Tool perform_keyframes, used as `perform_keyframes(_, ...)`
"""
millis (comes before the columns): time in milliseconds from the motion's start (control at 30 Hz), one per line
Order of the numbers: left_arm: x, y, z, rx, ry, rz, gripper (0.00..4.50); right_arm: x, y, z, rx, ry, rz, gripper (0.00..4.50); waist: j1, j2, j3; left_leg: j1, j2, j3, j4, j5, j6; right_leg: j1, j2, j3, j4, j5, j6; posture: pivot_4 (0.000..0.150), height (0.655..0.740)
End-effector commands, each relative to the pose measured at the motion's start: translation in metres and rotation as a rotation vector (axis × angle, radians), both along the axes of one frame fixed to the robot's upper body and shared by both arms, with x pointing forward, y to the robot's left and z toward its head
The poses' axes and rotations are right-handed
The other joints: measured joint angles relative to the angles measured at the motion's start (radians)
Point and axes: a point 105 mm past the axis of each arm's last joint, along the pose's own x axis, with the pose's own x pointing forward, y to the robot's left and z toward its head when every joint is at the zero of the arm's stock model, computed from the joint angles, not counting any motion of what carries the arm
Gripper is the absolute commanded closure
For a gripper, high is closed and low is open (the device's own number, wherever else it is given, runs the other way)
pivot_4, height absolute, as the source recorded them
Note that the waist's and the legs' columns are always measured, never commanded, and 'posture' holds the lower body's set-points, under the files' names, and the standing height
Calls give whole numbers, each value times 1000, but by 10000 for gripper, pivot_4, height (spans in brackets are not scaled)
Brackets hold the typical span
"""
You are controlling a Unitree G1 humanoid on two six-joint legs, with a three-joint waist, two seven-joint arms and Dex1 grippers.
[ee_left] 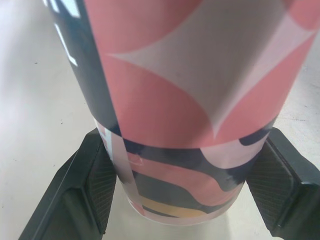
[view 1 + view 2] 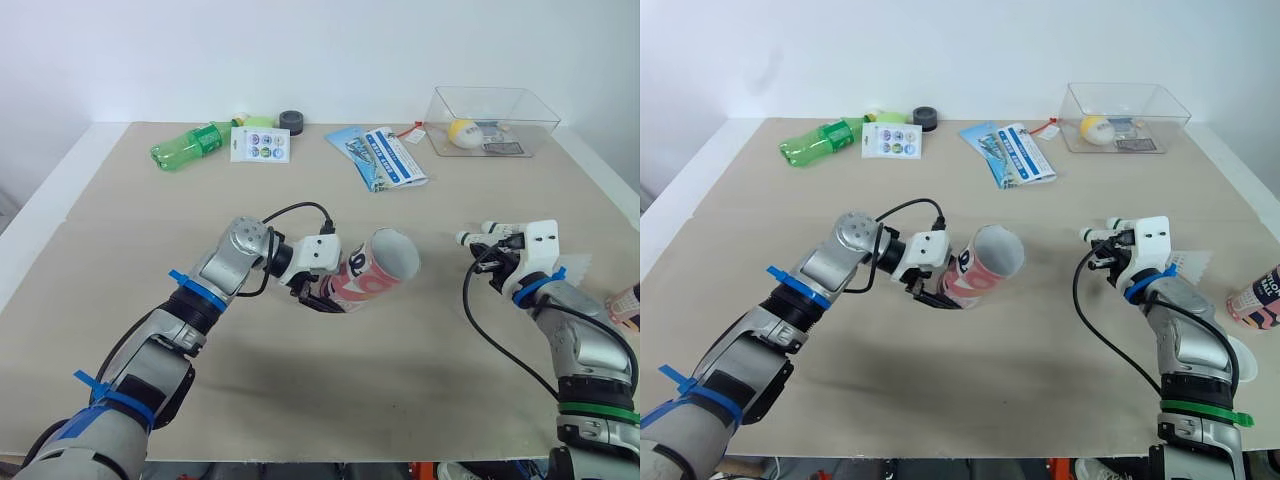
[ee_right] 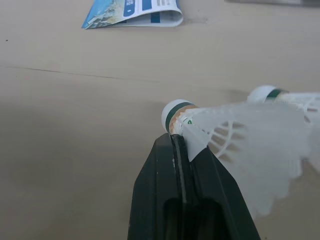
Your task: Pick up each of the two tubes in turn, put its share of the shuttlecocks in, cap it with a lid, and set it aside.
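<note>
My left gripper (image 2: 322,296) is shut on a tube (image 2: 375,270) with a pink, white and black pattern. The tube is tilted above the table, its open mouth facing right. In the left wrist view its body (image 1: 200,100) sits between the two black pads (image 1: 95,185). My right gripper (image 2: 478,250) is shut on a white shuttlecock (image 3: 235,145) at the skirt's edge, the cork (image 3: 176,111) pointing left toward the tube and a hand's width from its mouth. A second shuttlecock's cork (image 3: 265,92) shows just behind. The second tube (image 2: 1260,300) stands at the far right edge.
Along the back of the table lie a green bottle (image 2: 190,147), a sticker card (image 2: 260,144), a small dark round object (image 2: 291,121), a blue folded pamphlet (image 2: 385,157) and a clear plastic box (image 2: 540,115) holding a yellow-white ball. A shuttlecock's white skirt shows beside my right wrist.
</note>
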Motion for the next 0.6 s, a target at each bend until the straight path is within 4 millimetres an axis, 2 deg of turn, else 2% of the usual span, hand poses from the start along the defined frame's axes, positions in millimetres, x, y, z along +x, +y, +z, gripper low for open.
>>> perform_keyframes(33,9,3,13,1,-33,22,12216,-6,11,52,-171,-185,107,44451,0,1,1,0,0,0,0,0,0,0,0,0,0,0,0,1500,7400)
perform_keyframes(100,11,5,12,13,-35,30,12216,-13,20,65,-289,-236,193,44451,0,1,1,0,0,0,0,0,0,0,0,0,0,0,0,1500,7400)
perform_keyframes(133,12,6,12,17,-27,33,12216,-18,29,78,-350,-293,260,44451,0,1,1,0,0,0,0,0,0,0,0,0,0,0,0,1500,7400)
perform_keyframes(167,12,6,12,23,-15,40,12216,-29,42,99,-446,-386,372,44451,0,2,1,0,0,0,0,0,0,0,0,0,0,0,1,1500,7400)
perform_keyframes(233,13,9,12,37,2,49,12216,-51,65,120,-612,-487,581,44451,-1,2,1,0,0,0,0,0,0,0,0,0,0,-1,1,1500,7400)
perform_keyframes(367,14,12,11,52,21,64,12216,-74,88,123,-897,-499,839,44451,-4,2,1,1,0,0,0,0,0,1,0,0,0,-1,1,1500,7400)
perform_keyframes(467,15,13,9,62,31,71,12216,-84,105,126,-975,-512,973,44451,-9,2,1,1,0,0,0,0,0,1,0,0,0,0,0,1500,7400)
perform_keyframes(600,18,13,8,67,13,88,12216,-89,121,132,-1011,-538,1063,44451,-14,2,1,1,0,0,1,0,0,1,0,0,1,0,0,1500,7400)
